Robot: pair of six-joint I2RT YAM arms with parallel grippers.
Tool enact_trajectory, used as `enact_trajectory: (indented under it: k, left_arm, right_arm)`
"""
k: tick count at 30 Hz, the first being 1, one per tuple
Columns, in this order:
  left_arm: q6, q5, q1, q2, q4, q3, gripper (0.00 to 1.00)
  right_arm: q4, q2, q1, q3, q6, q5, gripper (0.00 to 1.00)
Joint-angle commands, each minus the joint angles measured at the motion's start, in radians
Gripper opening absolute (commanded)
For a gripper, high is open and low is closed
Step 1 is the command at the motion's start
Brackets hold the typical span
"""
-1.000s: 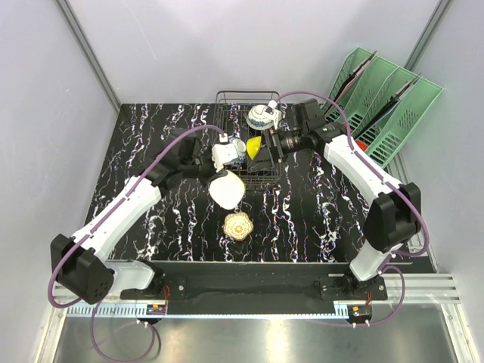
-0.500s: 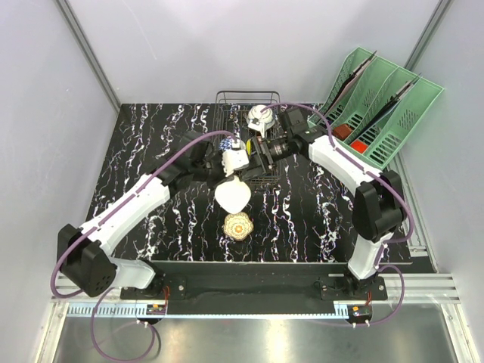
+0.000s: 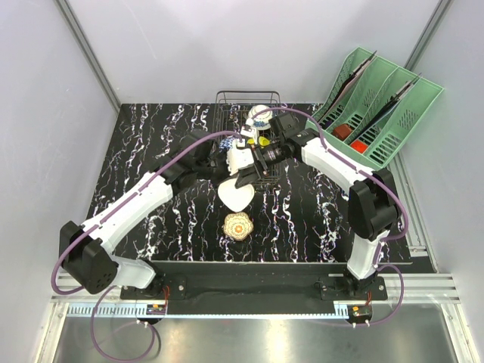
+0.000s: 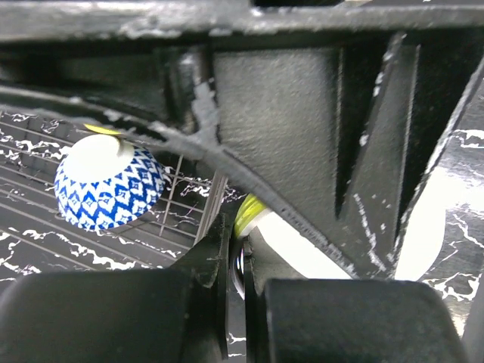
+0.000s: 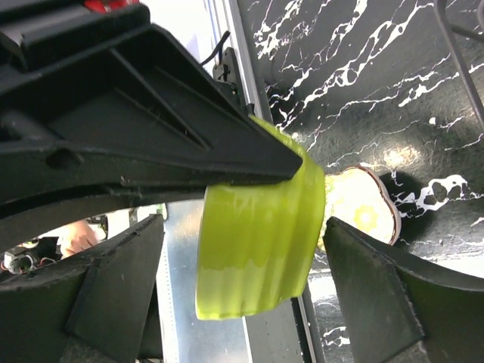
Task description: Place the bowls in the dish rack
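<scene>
Left gripper pinches my lime-green bowl by its rim; right gripper gapes wide around it (beside dish rack).

dish rack: dark wire basket, back centre of table. on its wires a blue-and-white patterned bowl, upside down; yellow bowl also inside, mostly hidden. lime-green bowl: ribbed, tilted on edge, off the table just before the rack.
</scene>
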Motion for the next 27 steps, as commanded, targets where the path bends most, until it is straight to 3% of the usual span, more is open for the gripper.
enact_trajectory:
  k: [1, 9, 14, 20, 22, 23, 24, 27]
  left_arm:
    - [0.028, -0.032, -0.006, -0.012, 0.024, 0.038, 0.0]
    - [0.042, -0.047, -0.006, -0.023, 0.024, 0.019, 0.0]
    - [0.042, -0.043, -0.006, -0.023, 0.024, 0.013, 0.0]
    - [0.039, -0.035, -0.006, -0.02, 0.024, 0.016, 0.0]
    - [0.039, -0.032, -0.007, -0.02, 0.024, 0.016, 0.0]
    - [0.039, -0.032, -0.007, -0.023, 0.025, 0.013, 0.0]
    - [0.036, -0.03, -0.007, -0.023, 0.024, 0.012, 0.0]
    - [0.035, -0.032, -0.006, -0.026, 0.024, 0.007, 0.0]
  right_arm:
    - [-0.05, 0.003, 0.001, 0.029, -0.05, -0.036, 0.91]
    - [-0.102, 0.036, 0.003, 0.059, -0.084, -0.084, 0.83]
    - [-0.115, 0.049, 0.003, 0.069, -0.089, -0.125, 0.7]
    - [-0.118, 0.066, 0.004, 0.082, -0.087, -0.179, 0.68]
    - [-0.116, 0.071, 0.003, 0.085, -0.086, -0.194, 0.63]
    - [-0.118, 0.071, 0.003, 0.086, -0.083, -0.205, 0.59]
    - [-0.118, 0.074, 0.003, 0.088, -0.081, -0.212, 0.43]
    - [-0.116, 0.077, 0.003, 0.095, -0.078, -0.234, 0.14]
